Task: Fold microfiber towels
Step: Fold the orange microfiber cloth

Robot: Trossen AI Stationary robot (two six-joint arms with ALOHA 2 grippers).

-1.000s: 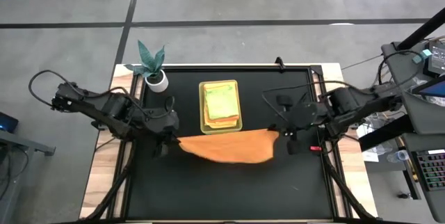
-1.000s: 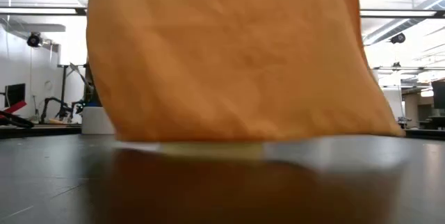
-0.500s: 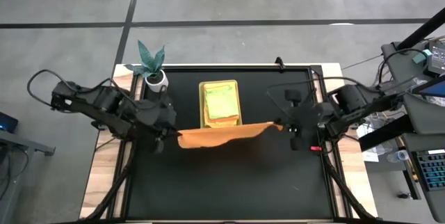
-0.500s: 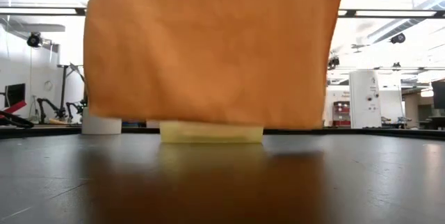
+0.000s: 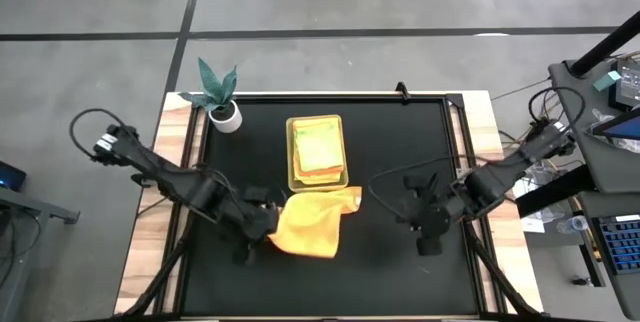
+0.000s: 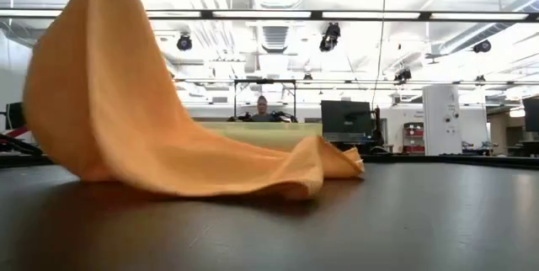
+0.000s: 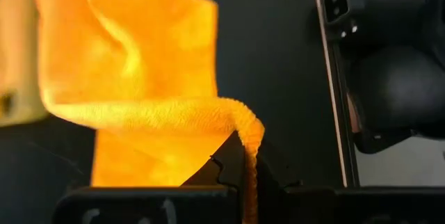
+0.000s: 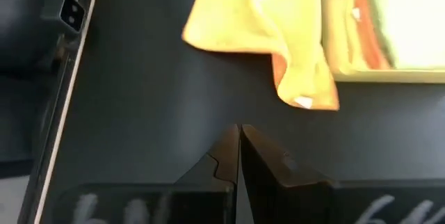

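Black table (image 5: 400, 262), orange towel (image 5: 305, 224), yellow-green tray (image 5: 294, 177), potted plant (image 5: 220, 97)

Two dark jointed arms trailing looped black cables, each tool black.

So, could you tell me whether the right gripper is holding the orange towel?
No, the right gripper is shut on nothing, and the orange towel lies apart from it on the table.

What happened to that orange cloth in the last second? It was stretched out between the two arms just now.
The right gripper let go of the orange towel and drew back over the bare mat, shut and empty. The left gripper kept its corner pinched and swung nearer the front edge, so the towel collapsed into a heap beside it. The tray with its stacked towels and the potted plant did not move.
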